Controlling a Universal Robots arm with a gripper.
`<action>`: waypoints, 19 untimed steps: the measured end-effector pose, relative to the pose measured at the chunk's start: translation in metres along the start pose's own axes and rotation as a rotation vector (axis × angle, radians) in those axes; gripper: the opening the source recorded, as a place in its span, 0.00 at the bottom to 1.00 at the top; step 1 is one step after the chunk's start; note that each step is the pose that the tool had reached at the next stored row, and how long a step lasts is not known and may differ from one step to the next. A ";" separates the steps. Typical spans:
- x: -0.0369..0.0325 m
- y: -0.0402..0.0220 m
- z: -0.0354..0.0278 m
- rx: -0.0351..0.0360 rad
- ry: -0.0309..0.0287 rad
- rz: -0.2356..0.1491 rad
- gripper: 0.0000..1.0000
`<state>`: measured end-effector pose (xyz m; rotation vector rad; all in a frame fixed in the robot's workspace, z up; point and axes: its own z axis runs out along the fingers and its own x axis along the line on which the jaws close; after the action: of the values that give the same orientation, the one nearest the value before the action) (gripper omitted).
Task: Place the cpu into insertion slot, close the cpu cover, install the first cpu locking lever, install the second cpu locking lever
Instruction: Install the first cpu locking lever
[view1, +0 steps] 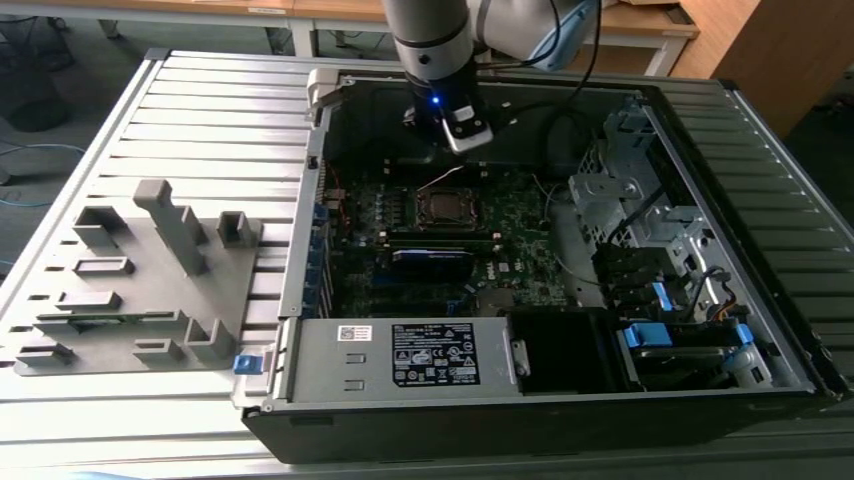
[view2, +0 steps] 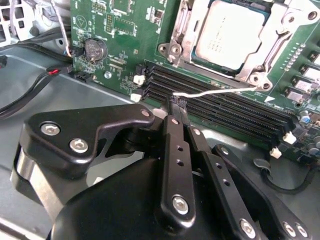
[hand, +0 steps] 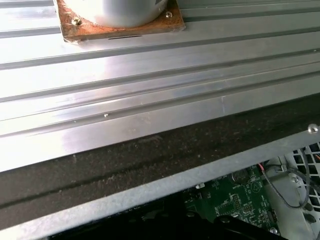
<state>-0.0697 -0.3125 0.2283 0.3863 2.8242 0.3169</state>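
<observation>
In the exterior view the jaws (view1: 461, 140) hang inside the open computer case (view1: 694, 120), just above the insertion slot (view1: 443, 206) on the green board (view1: 514, 235); their spread cannot be told here.

In the second wrist view the jaws (view2: 176, 101) are pressed together, pinching nothing, tips near a thin locking lever (view2: 210, 92). Beyond them the cpu (view2: 227, 34) sits in its socket under the cpu cover (view2: 182, 30). Judged risk: the springy lever slipping off the tips.

The first wrist view adds the ribbed worktop (hand: 125, 65).

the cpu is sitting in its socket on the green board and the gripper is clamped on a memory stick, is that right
Not quite. The cpu does sit in the insertion slot, but in the second wrist view the gripper is shut on a thin silvery locking lever, not a memory stick.
</observation>
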 end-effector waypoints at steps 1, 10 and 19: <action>-0.0002 0.0002 -0.0009 -0.0001 0.0001 0.000 0.11; 0.0050 -0.0006 -0.0048 -0.0005 -0.0005 0.001 0.11; 0.0142 -0.0052 -0.0027 0.0040 -0.0037 0.009 0.11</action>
<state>-0.0849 -0.3137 0.2261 0.4004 2.8206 0.3122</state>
